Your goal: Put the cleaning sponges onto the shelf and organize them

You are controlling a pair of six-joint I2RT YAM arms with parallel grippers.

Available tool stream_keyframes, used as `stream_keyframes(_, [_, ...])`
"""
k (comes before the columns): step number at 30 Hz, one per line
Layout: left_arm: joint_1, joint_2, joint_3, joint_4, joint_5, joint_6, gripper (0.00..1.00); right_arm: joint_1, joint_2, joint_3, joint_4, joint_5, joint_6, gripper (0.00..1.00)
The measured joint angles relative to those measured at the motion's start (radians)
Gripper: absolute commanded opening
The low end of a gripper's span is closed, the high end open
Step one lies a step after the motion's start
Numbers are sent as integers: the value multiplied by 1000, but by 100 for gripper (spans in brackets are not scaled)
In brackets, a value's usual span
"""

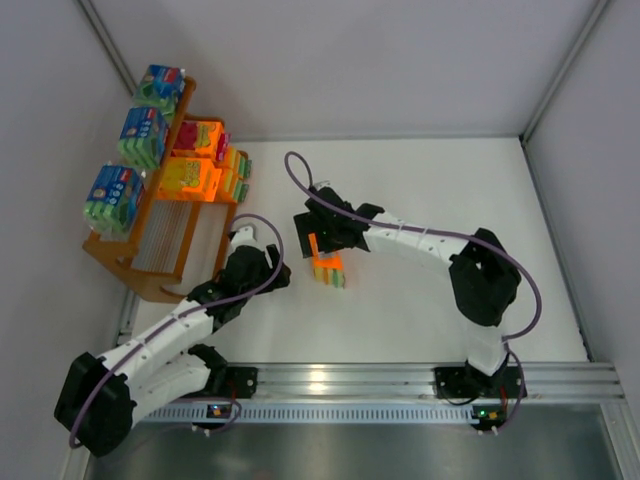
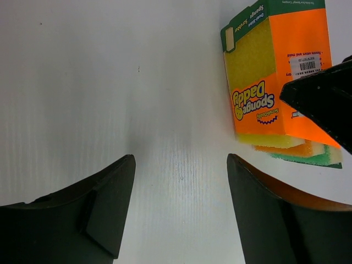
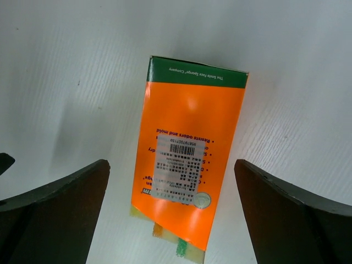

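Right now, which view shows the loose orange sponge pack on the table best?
Right wrist: the orange pack fills the frame, text readable. Left wrist catches its front, partly hidden; top external shows it small.

The right hand (image 1: 321, 235) hides one end of the orange pack (image 1: 329, 268); what lies under it shows only edges.

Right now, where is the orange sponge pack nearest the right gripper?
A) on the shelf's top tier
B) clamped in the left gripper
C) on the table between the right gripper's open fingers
C: the right wrist view shows the orange pack lying on the table between the spread fingers of the right gripper, with a gap on each side.
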Motion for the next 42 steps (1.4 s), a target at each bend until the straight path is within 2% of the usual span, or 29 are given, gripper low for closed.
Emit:
stream_keyframes(4, [8, -2, -2, 0, 2, 8, 74, 11, 55, 28, -11, 17, -10, 99])
stream_keyframes(6, [14, -6, -6, 0, 6, 11, 74, 14, 84, 29, -19, 17, -8, 95])
stream_keyframes(8, [20, -17, -14, -1, 7, 14, 74, 14, 104, 28, -28, 19, -2, 84])
stream_keyframes(10, [25, -28, -17, -3, 9, 18, 74, 14, 108, 24, -38, 24, 7, 77])
stream_keyframes(11, [27, -34, -17, -2, 10, 22, 74, 14, 105, 21, -36, 27, 10, 70])
stream_keyframes(13, [31, -47, -17, -2, 11, 29, 74, 10, 81, -12, -7, 9, 21, 66])
stream_keyframes(16, [35, -59, -16, -2, 29, 40, 74, -18, -9, -150, 109, -114, 73, 67])
stream_keyframes(19, [38, -69, 4, -14, 64, 75, 75, -77, -101, -336, 325, -281, 182, 66])
stream_keyframes(21, [39, -77, 35, -18, 90, 112, 74, -132, -105, -417, 467, -381, 268, 68])
stream_keyframes(23, [39, -86, 75, -18, 121, 150, 74, -180, -73, -445, 574, -456, 344, 72])
stream_keyframes(31, [15, -108, 114, -9, 270, 277, 74, -227, -27, -497, 763, -553, 645, 67])
stream_keyframes(36, [-122, -60, 171, -15, 275, 402, 75, -251, -27, -518, 834, -600, 834, 67])
stream_keyframes(42, [-422, -40, 223, -1, 110, 659, 74, -268, -28, -515, 861, -657, 966, 65])
